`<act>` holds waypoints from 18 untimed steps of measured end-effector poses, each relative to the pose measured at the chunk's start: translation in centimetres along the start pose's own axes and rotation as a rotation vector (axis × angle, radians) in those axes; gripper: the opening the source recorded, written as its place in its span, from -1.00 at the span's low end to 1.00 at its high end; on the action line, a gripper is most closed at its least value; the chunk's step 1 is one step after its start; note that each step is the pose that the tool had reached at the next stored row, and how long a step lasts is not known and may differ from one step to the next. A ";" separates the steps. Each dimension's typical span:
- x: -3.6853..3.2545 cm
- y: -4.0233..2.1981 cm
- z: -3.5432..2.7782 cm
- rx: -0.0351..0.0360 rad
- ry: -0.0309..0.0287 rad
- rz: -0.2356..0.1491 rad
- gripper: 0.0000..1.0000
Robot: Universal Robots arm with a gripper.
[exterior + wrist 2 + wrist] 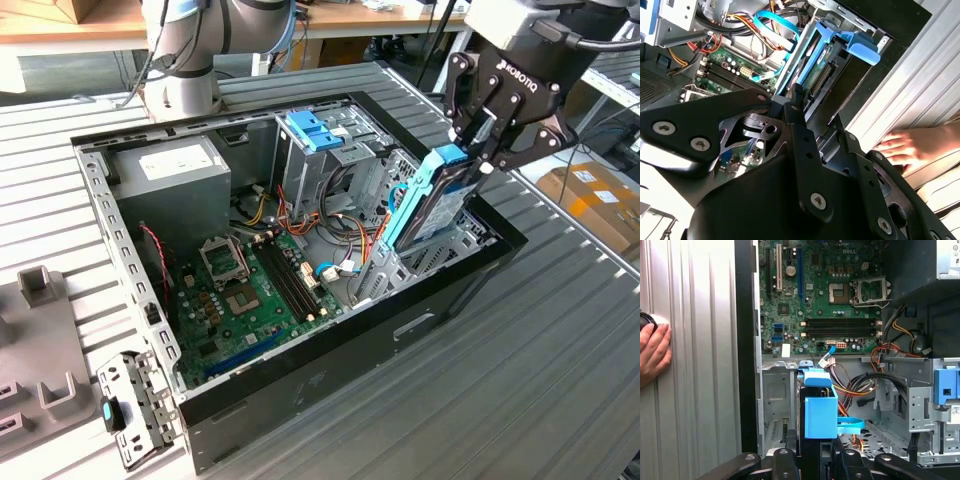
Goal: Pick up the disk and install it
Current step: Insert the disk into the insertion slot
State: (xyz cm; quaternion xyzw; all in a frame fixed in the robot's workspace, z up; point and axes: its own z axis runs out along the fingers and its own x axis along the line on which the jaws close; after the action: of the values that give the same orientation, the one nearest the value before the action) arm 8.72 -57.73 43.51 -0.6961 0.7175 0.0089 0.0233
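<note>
The gripper point(482, 158) was clamped on the upper end of the disk point(432, 200), which stood tilted, its lower end inside the open computer case point(300, 385) at the exterior view's right. A person's hand point(652, 352) rested beside the case.

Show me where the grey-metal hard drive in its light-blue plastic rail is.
At the exterior view's right, the disk stands tilted in the black gripper, its lower end inside the open black computer case.
</note>
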 end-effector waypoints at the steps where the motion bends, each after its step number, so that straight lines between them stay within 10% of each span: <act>1: 0.01 0.00 0.14 0.0000 0.0001 0.000 -0.30; 18: 0.23 0.10 4.96 0.0000 0.0002 0.000 -0.30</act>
State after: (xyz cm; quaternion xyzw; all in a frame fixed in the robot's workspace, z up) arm 8.72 -57.73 38.54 -0.6961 0.7175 0.0088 0.0233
